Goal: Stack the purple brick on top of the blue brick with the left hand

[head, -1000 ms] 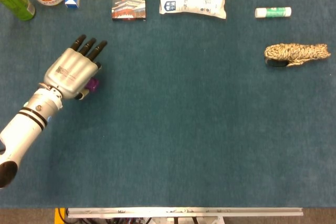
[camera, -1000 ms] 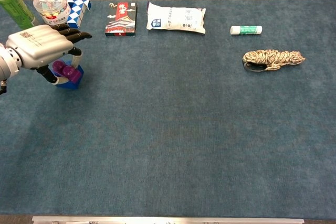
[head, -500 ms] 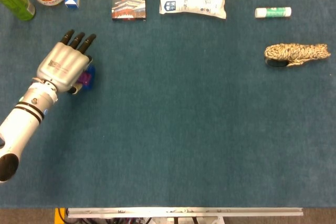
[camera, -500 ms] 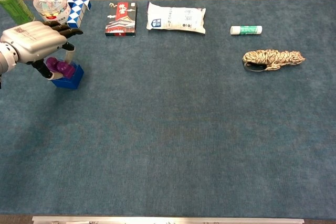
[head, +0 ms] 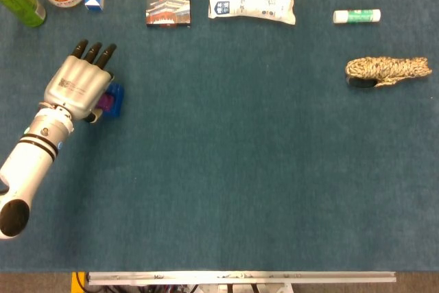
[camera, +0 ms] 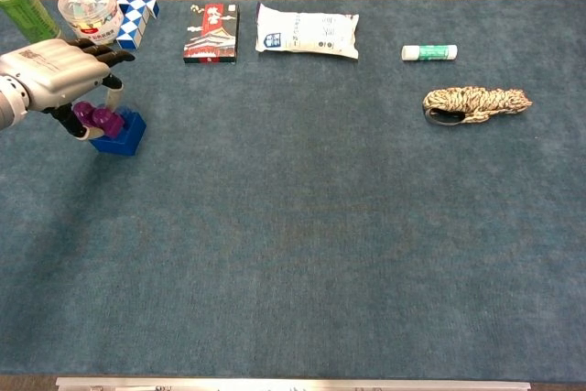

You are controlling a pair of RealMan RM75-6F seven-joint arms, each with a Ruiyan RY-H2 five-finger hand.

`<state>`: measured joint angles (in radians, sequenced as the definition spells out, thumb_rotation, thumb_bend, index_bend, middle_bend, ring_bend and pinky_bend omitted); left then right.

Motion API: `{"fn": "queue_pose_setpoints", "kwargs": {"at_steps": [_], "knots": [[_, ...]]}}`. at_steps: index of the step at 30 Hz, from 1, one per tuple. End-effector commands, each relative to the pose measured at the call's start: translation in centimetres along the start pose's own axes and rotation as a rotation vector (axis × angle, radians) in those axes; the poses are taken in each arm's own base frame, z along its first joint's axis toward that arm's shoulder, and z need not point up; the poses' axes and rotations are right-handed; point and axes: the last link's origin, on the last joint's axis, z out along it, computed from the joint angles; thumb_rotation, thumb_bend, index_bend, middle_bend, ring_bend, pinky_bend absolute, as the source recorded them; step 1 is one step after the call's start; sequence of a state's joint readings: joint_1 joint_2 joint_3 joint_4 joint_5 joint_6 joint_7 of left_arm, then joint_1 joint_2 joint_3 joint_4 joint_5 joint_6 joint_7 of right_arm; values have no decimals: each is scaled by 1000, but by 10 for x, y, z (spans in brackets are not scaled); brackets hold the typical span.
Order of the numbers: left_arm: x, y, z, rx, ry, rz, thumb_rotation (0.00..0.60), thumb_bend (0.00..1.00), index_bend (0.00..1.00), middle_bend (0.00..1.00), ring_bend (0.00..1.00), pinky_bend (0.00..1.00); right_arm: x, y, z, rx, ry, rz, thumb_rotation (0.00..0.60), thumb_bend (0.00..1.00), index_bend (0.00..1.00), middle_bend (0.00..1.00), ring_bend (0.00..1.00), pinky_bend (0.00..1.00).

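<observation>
The left hand (camera: 57,75) hangs palm-down over the far left of the blue tabletop (camera: 302,226), its fingers curled around the purple brick (camera: 95,118), which it holds against the top of the blue brick (camera: 122,133). In the head view the hand (head: 77,87) covers most of both bricks, leaving a sliver of purple (head: 107,101) and the blue edge (head: 116,100) showing at its right side. Whether the purple brick sits squarely on the blue one cannot be told.
</observation>
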<state>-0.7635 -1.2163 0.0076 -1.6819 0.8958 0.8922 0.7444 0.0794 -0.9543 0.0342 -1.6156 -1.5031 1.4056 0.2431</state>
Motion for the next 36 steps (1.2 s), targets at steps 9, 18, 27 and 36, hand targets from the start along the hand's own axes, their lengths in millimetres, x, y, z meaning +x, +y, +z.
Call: {"fn": "queue_pose_setpoints", "kwargs": {"at_steps": [9, 18, 27, 36], "knots": [[-2, 4, 1, 28, -18, -14, 600, 258, 457, 0, 0, 48, 0, 0, 0, -1, -1, 1, 600, 487, 244, 270, 79, 208], [-3, 7, 3, 29, -29, -10, 600, 258, 456, 0, 0, 47, 1, 0, -1, 0, 3, 3, 600, 486, 244, 270, 79, 208], [-6, 5, 7, 37, -45, -8, 600, 258, 457, 0, 0, 48, 1, 0, 0, 0, 0, 2, 600, 486, 244, 270, 79, 208], [-7, 6, 8, 37, -52, -6, 600, 259, 457, 0, 0, 48, 0, 0, 0, 1, -1, 2, 600, 487, 244, 270, 79, 208]]}}
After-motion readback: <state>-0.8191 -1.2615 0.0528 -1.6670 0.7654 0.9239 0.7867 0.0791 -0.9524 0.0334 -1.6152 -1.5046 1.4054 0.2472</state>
